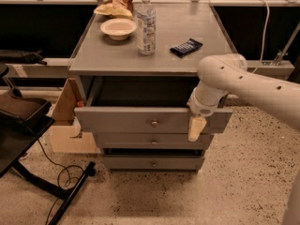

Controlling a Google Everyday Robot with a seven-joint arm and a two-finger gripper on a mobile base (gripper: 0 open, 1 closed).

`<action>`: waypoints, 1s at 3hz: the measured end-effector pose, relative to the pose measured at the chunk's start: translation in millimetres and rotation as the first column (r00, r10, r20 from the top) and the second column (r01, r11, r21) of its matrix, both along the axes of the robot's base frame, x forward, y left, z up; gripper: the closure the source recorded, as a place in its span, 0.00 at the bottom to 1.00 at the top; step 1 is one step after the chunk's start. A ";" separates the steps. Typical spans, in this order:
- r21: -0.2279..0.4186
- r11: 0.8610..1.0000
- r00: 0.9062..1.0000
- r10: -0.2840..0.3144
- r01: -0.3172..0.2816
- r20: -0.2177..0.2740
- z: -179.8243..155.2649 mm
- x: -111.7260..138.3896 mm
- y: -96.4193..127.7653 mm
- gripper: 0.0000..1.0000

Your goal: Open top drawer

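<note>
The top drawer of the grey cabinet stands pulled out, its dark inside showing under the cabinet top. Its front panel carries one small round metal knob at centre. My gripper hangs down from the white arm in front of the right part of that front panel. Its cream tip reaches the panel's lower edge, to the right of the knob. Whether it touches the panel I cannot tell.
Two narrower drawers sit below, the lowest slightly out. On the cabinet top stand a water bottle, a bowl, a chip bag and a dark snack bar. A cardboard box and a black stand are at left.
</note>
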State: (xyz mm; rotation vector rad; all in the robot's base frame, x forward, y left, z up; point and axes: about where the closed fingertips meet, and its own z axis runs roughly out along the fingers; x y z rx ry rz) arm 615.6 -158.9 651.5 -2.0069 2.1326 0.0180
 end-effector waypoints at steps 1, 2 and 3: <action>0.016 1.000 0.996 0.014 -0.013 -0.088 -14.0 -26.4 13.5 0.49; 0.016 1.000 0.996 0.014 -0.013 -0.088 -8.0 -24.1 13.5 0.74; 0.016 1.000 0.996 0.014 -0.013 -0.088 -5.3 -22.9 13.5 0.96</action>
